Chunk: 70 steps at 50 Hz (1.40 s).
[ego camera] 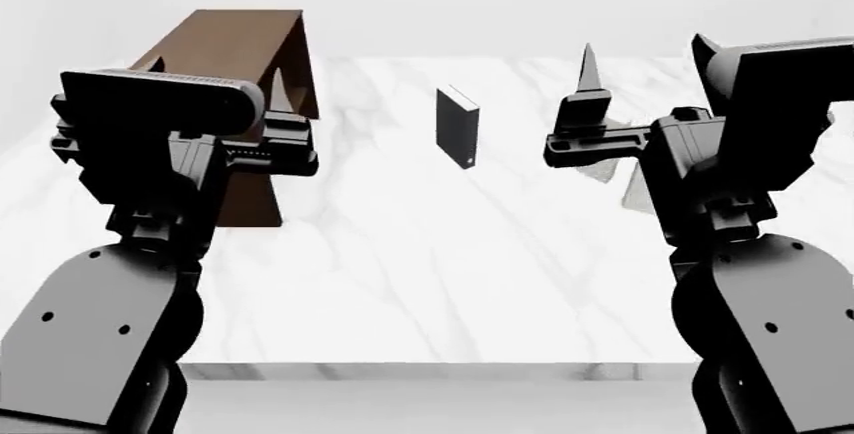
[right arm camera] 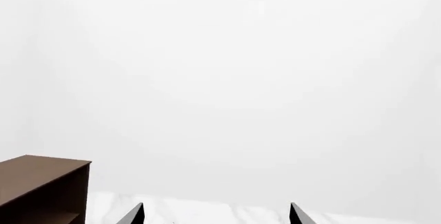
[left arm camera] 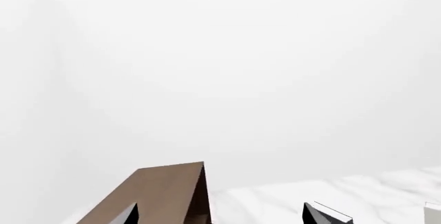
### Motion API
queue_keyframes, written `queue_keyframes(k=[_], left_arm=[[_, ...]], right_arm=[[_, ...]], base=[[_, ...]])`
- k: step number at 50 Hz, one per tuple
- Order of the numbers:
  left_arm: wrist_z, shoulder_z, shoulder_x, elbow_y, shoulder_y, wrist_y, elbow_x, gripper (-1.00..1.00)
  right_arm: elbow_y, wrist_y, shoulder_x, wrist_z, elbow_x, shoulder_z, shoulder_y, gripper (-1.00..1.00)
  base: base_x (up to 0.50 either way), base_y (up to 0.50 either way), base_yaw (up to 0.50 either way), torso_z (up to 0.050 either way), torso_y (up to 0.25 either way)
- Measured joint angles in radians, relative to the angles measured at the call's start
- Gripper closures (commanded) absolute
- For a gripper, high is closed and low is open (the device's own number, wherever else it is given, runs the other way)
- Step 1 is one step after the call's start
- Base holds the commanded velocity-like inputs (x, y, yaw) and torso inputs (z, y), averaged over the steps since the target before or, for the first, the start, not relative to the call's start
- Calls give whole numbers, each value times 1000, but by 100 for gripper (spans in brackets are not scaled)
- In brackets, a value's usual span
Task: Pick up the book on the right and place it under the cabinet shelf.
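The dark brown cabinet (ego camera: pixel 234 49) stands at the table's far left. It also shows in the left wrist view (left arm camera: pixel 162 193) and in the right wrist view (right arm camera: pixel 38 182), where its shelf board (right arm camera: pixel 63 217) just shows inside. A pale grey sliver (ego camera: pixel 637 192), apparently the whitish book, stands mostly hidden behind my right gripper (ego camera: pixel 587 104). My right gripper is raised above the table, open and empty, as the right wrist view (right arm camera: pixel 216 214) shows. My left gripper (ego camera: pixel 283 104) is raised in front of the cabinet, open and empty, as the left wrist view (left arm camera: pixel 224 214) shows.
A black book (ego camera: pixel 457 126) stands upright on the white marble table (ego camera: pixel 427 254), between the two grippers and farther back. A whitish edge (left arm camera: pixel 432 212) shows at the border of the left wrist view. The table's front edge (ego camera: pixel 441 364) is near.
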Motion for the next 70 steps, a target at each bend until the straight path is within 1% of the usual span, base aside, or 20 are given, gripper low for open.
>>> queue_keyframes(k=[14,37,70], left_arm=[[-5,9,-5,3,-37,-18,-7,-100],[-12,2,-5,-8,-57,-19,-25,-100],[-25,-4,-21,0,-52,-19,-40,-100]], right_arm=[[-9,35,7,0,17,9,42,-100],[-5,47,14,6,37,23,66,-100],[-17,44,24,19,53,-3,73,-100]], base=[[139,-187,0,0,0],[188,-147,0,0,0],[227,16,0,0,0]])
